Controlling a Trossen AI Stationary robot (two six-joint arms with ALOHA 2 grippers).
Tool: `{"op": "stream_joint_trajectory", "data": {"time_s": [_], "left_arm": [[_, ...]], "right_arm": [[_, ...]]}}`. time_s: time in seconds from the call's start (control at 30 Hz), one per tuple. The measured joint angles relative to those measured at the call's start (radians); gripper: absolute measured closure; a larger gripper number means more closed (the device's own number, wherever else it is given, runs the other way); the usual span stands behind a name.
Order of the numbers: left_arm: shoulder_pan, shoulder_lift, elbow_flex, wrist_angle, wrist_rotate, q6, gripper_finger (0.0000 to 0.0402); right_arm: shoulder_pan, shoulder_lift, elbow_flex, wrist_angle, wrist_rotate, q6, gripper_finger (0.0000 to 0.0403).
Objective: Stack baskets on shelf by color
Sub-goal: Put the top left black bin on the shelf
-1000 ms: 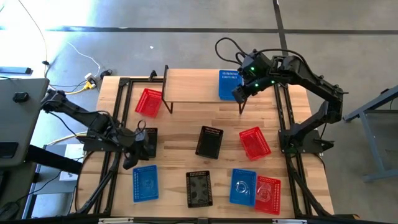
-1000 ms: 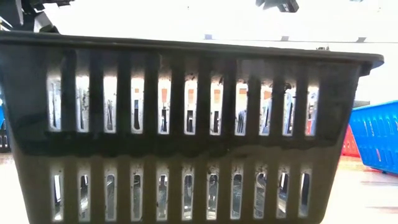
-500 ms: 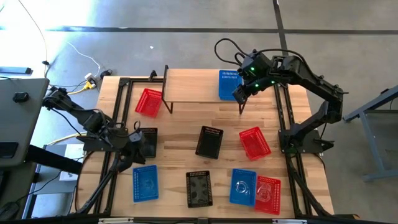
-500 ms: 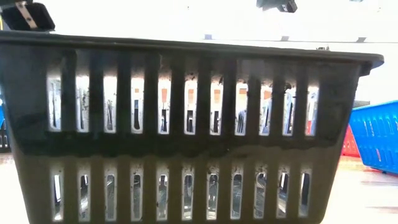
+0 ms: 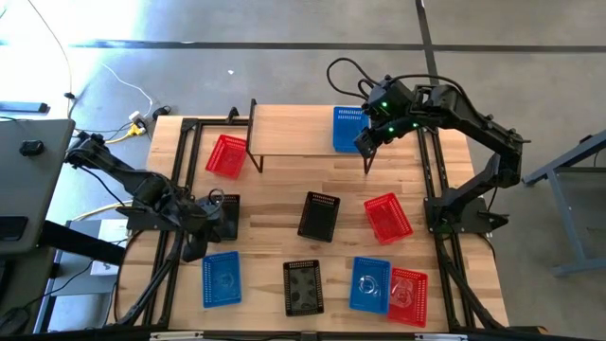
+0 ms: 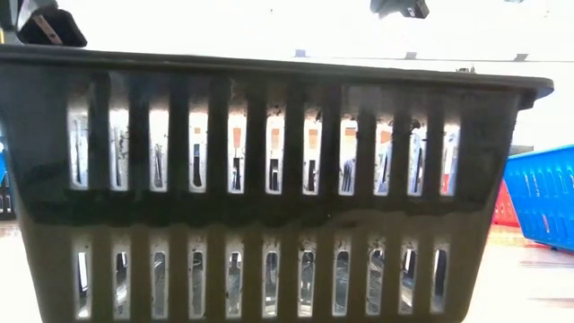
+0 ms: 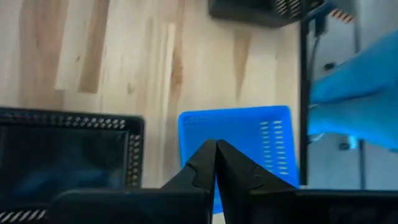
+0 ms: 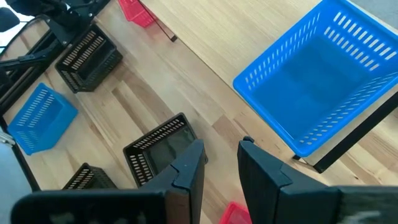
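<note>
Low riser shelf (image 5: pixel 294 133) with light plank top and thin black legs stands at the far edge of the wooden desk (image 5: pixel 284 223). One blue perforated plastic basket (image 5: pixel 348 129) sits on the shelf's right end; nothing else shows on the plank, so the job looks barely begun. Remaining baskets all on the desk: a red basket (image 5: pixel 226 155) just beside the shelf's left leg, a black basket (image 5: pixel 224 215) at the left side, a black basket (image 5: pixel 318 215) mid-desk, a red basket (image 5: pixel 388 217) to the right of it, and along the near edge a blue basket (image 5: pixel 221 278), a black basket (image 5: pixel 303 287), then a blue basket (image 5: pixel 369 284) touching a red basket (image 5: pixel 407 296). No colour stack is formed yet; the two other blues and all reds and blacks are left to place. Left tool (image 5: pixel 210 216) is raised over the blue basket beside the left black basket; the left wrist view shows its fingers (image 7: pixel 202 167) pressed together with nothing visible between them, the black rim off to one side, so a grip on that basket looks doubtful. Right tool (image 5: pixel 367 144) hangs above the blue basket on the shelf, jaws partly apart, holding nothing. Low view is almost filled by the slotted wall of a near black basket (image 6: pixel 269 179).
</note>
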Motion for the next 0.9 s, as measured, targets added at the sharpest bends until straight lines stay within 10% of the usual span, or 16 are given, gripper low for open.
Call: {"op": "stream_joint_trajectory", "data": {"time_s": [0.37,0.9], "left_arm": [[0.01,0.059,0.0,-0.11,-0.022,-0.069,0.0388],[0.009,0.132,0.0,-0.113,-0.063,-0.059,0.0265]], "right_arm": [[0.0,0.0,0.0,-0.002,0.0,0.0,0.032],[0.0,0.0,0.0,-0.002,0.0,0.0,0.032]]}}
